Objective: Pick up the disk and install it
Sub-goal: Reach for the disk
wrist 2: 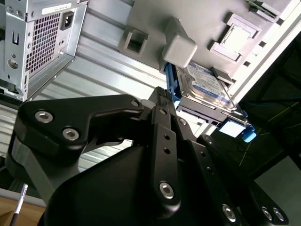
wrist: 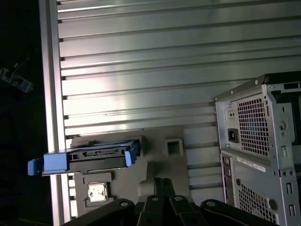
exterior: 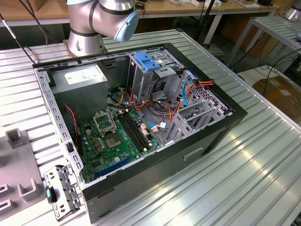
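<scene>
The disk [wrist 2: 204, 82] rests on a grey fixture plate [wrist: 157, 162] near the table edge, well apart from the computer case [wrist: 258, 141]. The gripper [wrist: 162, 181] hangs above the plate, holding nothing, its jaws seemingly drawn together.

The disk [wrist: 87, 157] sits on a tray [wrist: 157, 165] beside the computer case [wrist: 263, 155].

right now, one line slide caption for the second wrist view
The gripper near the disk, which rests on a grey fixture plate beside the computer case.
</scene>
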